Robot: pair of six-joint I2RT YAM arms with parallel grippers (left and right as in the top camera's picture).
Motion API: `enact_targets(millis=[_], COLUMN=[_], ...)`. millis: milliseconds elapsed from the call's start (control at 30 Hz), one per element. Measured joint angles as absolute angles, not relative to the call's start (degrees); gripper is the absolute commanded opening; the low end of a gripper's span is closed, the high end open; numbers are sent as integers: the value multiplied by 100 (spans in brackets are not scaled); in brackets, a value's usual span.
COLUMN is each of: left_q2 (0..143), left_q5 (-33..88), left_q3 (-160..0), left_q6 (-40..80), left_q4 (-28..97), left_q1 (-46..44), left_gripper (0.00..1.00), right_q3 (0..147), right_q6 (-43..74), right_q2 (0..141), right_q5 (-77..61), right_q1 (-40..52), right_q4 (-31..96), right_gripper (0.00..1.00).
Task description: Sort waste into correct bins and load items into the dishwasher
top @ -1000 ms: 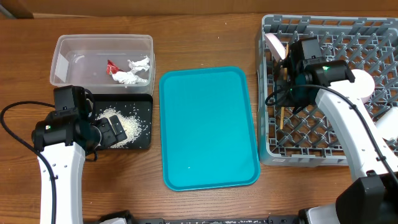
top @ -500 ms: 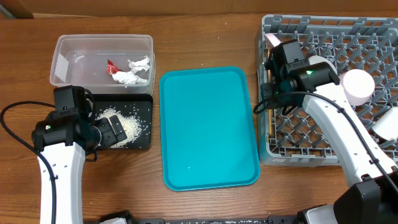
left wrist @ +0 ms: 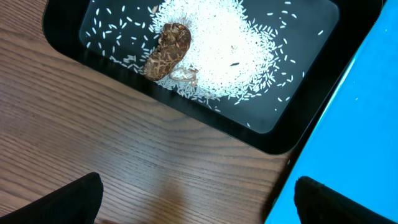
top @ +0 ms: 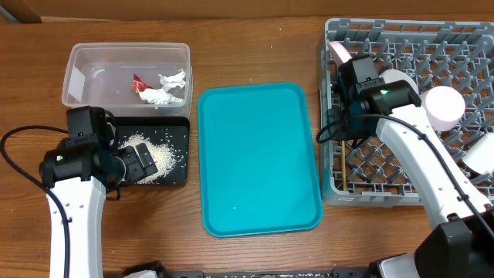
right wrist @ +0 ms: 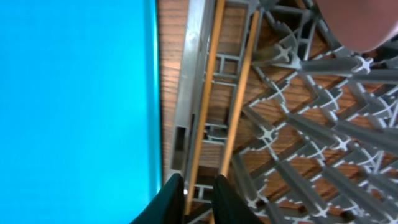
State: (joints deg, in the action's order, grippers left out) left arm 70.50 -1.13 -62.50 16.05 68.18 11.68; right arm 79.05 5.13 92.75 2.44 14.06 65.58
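Two thin wooden chopsticks (right wrist: 208, 87) lie side by side in the grey dishwasher rack (right wrist: 298, 124) along its left wall (top: 328, 116). My right gripper (right wrist: 200, 198) is slightly open; one chopstick runs between its fingers with a gap, the other lies just outside. From overhead that gripper (top: 345, 133) is low at the rack's left edge. My left gripper (left wrist: 202, 205) is wide open over bare wood in front of the black tray (left wrist: 273, 134), which holds rice (left wrist: 230, 43) and a brown scrap (left wrist: 168, 48). The clear tub (top: 77, 62) holds a red wrapper (top: 139, 81) and white tissue (top: 166, 93).
The teal tray (top: 258, 158) lies between the black tray and the rack. A white cup (top: 441, 108), a white dish standing on edge (top: 338, 52) and another white dish (top: 482, 158) are in the rack. A black cable (top: 11, 154) loops left of my left arm.
My right arm has shifted left to the rack's left wall and its jaws have parted slightly around the chopstick. The left arm has not moved.
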Motion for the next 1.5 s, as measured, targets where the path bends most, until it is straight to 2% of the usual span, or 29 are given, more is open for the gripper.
enact_targets(millis=[200,267,300,333,367,400,567,733,933,1100,1233,1367,1500], left_q2=[7050,7050,7050,7050,7050,7050,7050,7050,7050,7050,7050,7050,7050], left_q5=[-113,-113,-113,-134,-148,-165,-224,-167,-84,-64,-64,-64,-64], left_q3=[-6250,-6250,-6250,-6250,-6250,-6250,-6250,-6250,-6250,-6250,-6250,-6250,-6250], left_q6=[1605,1605,1605,1603,1603,1601,1592,1592,1588,1588,1588,1588,1588], left_q4=[6818,6818,6820,6840,6849,6858,6845,6265,6761,6807,6810,6814,6814], left_q1=[1168,1168,1168,1168,1168,1168,1168,1168,1168,1168,1168,1168,1168], left_gripper=[100,100,100,100,100,100,100,100,100,100,100,100,100], right_q3=[8628,8737,8742,8744,8744,8744,8744,8744,8678,7564,6735,6403,6405], right_q6=[845,947,978,1000,1024,1015,1026,956,738,589,534,526,515], right_q2=[9131,8912,8853,8833,8833,8836,8833,8836,8641,6681,4971,4536,4543], right_q5=[-823,-1354,-1616,-1806,-1959,-2043,-1743,-1260,-1186,-1170,-1177,-1173,-1175], right_q1=[685,49,-239,-502,-792,-1044,-1643,-1640,-1584,-1323,-1269,-1269,-1269], right_q4=[6482,6436,6471,6525,6600,6657,7175,7485,7677,6753,6711,7553,7682], right_gripper=[29,41,68,74,91,100,100,100,100,100,100,100,100])
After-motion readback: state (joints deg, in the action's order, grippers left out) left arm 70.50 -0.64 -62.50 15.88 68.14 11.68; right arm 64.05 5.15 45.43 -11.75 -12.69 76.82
